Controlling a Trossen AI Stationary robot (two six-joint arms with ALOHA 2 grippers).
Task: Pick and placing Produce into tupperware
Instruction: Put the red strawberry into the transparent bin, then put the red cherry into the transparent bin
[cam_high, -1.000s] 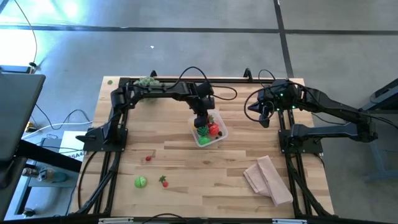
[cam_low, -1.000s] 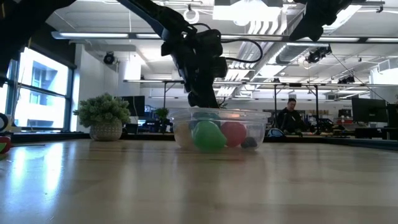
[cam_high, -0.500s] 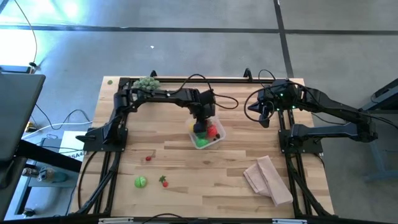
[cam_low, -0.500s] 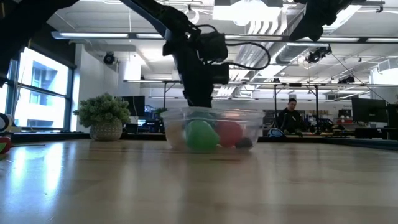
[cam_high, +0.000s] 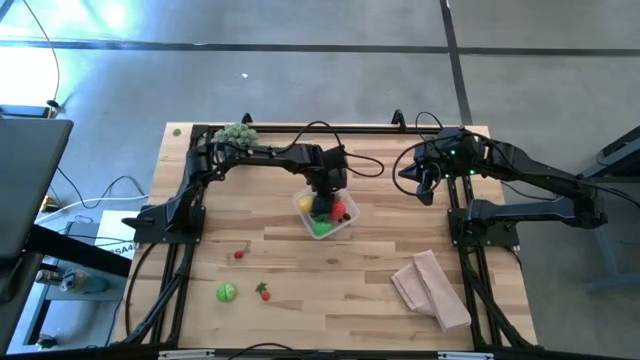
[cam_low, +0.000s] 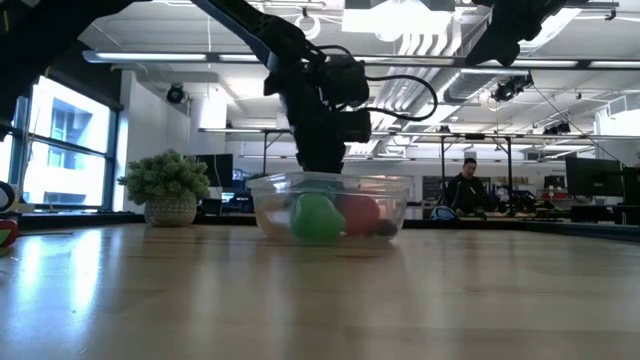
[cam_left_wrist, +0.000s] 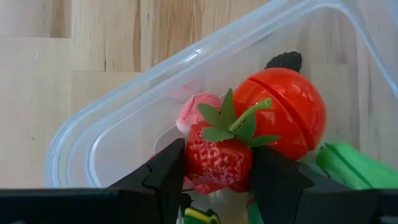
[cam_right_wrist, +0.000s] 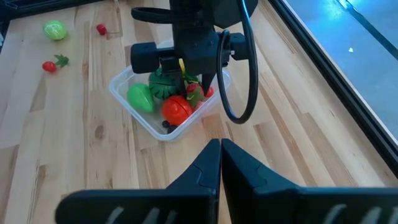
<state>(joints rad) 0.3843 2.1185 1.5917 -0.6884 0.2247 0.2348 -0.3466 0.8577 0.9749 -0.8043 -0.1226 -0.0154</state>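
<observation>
The tupperware (cam_high: 325, 213), a clear container, stands on the wooden table a little beyond its middle. Inside it lie a red tomato (cam_left_wrist: 287, 111), a green piece (cam_left_wrist: 348, 163) and a small pink piece (cam_left_wrist: 196, 112). My left gripper (cam_left_wrist: 219, 171) reaches down into it from above, shut on a red strawberry (cam_left_wrist: 217, 158). My right gripper (cam_right_wrist: 220, 152) is shut and empty, raised over the table's far right part. More produce lies loose near the front left: a green ball (cam_high: 226, 292), a small strawberry (cam_high: 263, 291) and a red berry (cam_high: 239, 255). My left gripper pinches the strawberry's red body (cam_left_wrist: 194, 163) between its two fingers, one on each side. The fingers slant down from above into the tupperware. The strawberry's green leafy cap (cam_left_wrist: 231, 123) points away from the fingers. Whether the strawberry rests on the other pieces, I cannot tell.
A tan folded cloth (cam_high: 432, 288) lies at the front right. A pale-green spiky plant in a pot (cam_high: 238, 131) stands at the far left corner. Black frame rails run along both sides of the table. A person (cam_low: 463, 185) sits in the room beyond.
My left gripper has sunk into the tupperware with the strawberry, turning slightly. The tupperware has slid a short way toward the left edge with its contents.
</observation>
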